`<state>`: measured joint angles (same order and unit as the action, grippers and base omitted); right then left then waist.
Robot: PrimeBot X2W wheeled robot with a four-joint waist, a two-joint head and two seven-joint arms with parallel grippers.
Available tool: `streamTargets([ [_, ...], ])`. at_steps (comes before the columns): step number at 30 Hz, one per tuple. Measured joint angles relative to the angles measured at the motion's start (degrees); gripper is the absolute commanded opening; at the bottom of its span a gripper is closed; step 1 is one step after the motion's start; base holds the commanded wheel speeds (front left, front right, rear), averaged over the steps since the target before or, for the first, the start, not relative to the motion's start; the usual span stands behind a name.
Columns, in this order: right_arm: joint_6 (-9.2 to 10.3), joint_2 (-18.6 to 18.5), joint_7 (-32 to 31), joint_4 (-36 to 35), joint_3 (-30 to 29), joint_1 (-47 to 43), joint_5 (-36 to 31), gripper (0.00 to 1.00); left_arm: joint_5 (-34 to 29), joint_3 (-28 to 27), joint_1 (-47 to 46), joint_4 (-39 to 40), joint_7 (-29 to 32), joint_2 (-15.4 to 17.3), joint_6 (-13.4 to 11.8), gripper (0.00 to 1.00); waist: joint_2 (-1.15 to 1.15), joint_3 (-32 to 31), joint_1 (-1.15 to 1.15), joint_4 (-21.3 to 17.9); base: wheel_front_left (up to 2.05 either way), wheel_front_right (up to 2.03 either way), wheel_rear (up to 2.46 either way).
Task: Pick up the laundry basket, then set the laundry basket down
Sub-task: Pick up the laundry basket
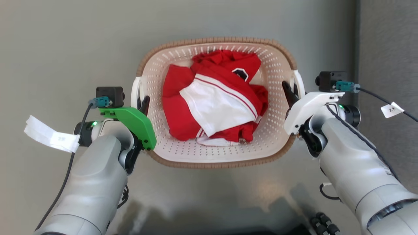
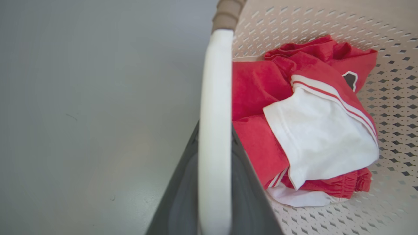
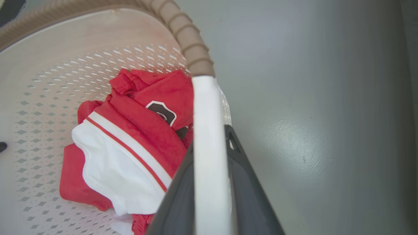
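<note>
Two forearms (image 1: 94,182) angled inward; left gripper (image 1: 143,102), right gripper (image 1: 289,93) clamp laundry basket (image 1: 215,40) handles (image 2: 214,130).

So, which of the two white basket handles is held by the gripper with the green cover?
The left handle: the left gripper closed on it carries a green cover. The right gripper, on the right handle, has a white cover.

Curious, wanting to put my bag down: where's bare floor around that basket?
Bare grey floor lies beyond the far rim of the laundry basket and out past the left arm. It's crowded at both handles, where the left tool and right tool clamp on, and inside, under red-and-white clothes.
</note>
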<state>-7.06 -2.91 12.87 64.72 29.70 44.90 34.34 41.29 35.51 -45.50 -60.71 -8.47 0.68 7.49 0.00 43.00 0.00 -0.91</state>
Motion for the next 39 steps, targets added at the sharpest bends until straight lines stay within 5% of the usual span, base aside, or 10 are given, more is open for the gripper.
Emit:
streamTargets([
  [39, 0.10, -0.1, -16.9, 0.1, 11.8, -12.6, 13.0, 0.00, 13.4, 4.8, 15.0, -3.6, 12.6, 0.2, 0.0, 0.00, 0.00, -31.9, -0.01, -3.4, 0.00, 0.00, 0.00],
])
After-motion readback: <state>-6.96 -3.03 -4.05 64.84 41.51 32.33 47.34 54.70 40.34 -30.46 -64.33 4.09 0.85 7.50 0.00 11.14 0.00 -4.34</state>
